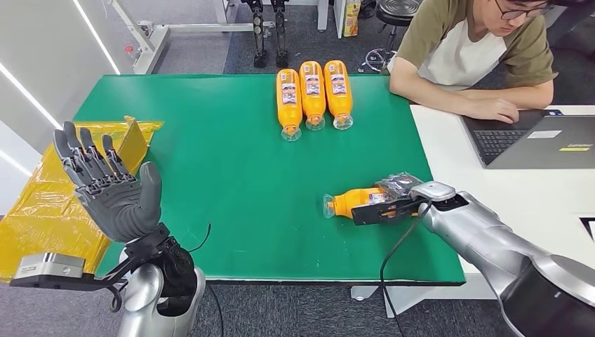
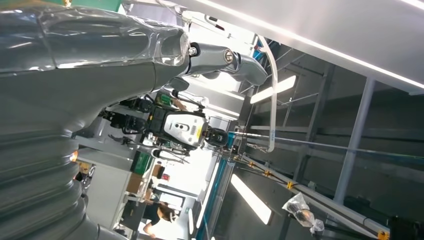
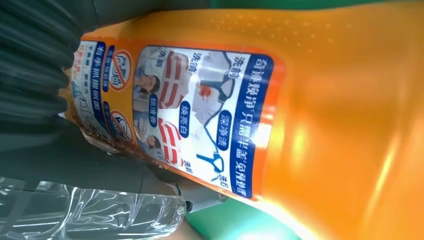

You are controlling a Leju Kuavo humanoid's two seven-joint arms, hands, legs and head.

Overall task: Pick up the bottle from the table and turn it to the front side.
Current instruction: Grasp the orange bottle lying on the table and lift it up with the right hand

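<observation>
An orange bottle (image 1: 349, 202) with a clear cap lies on its side on the green table (image 1: 210, 175), cap pointing left. My right hand (image 1: 397, 194) is wrapped around its base end and holds it against the table. Close up in the right wrist view, the bottle (image 3: 345, 115) shows a white and blue printed label (image 3: 200, 115), with my dark fingers (image 3: 40, 55) over its end. My left hand (image 1: 111, 189) is raised above the table's near left corner, upright with fingers spread, holding nothing. The left hand's grey cover (image 2: 60, 75) appears in the left wrist view.
Three more orange bottles (image 1: 312, 95) lie side by side at the table's far edge, caps toward me. A person (image 1: 477, 49) sits at the white desk (image 1: 491, 189) on the right, using a laptop (image 1: 533, 140). Yellow plastic sheeting (image 1: 42, 210) lies left of the table.
</observation>
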